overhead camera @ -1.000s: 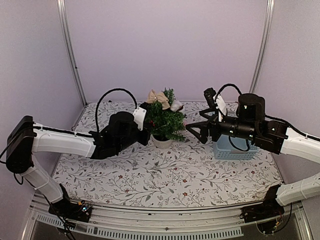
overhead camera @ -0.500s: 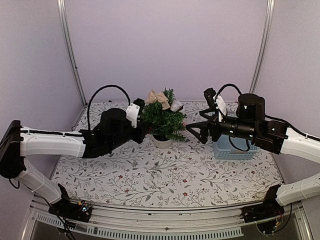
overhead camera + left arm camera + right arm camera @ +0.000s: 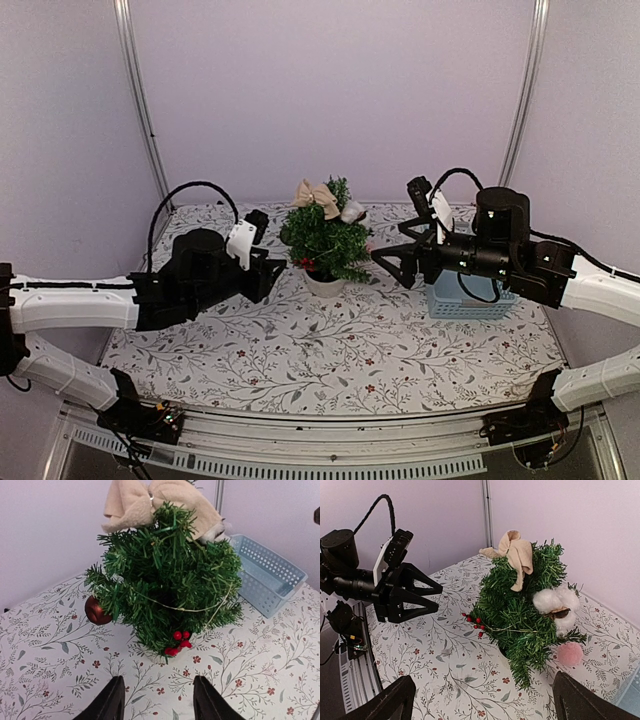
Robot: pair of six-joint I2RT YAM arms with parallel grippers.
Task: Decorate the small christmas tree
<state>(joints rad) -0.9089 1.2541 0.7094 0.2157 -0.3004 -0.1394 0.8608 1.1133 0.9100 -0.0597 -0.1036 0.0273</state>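
The floral table (image 3: 330, 340) is spread across the lower frame, w/ the small christmas tree (image 3: 325, 240) stood at centre, reachable by both arms. A blue basket (image 3: 470, 300) is kept centre-right (prob. for ornament stock). At centre-left the left gripper (image 3: 268, 272) is held part-open, empty, facing the tree; the right gripper (image 3: 388, 262) is spread wide, also empty. Red berries (image 3: 178, 642) are hung low on the tree.

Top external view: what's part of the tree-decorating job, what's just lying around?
Job: small christmas tree, beige bow, red bauble, red berries, pink pompom.
Lying about: blue basket, floral tablecloth.
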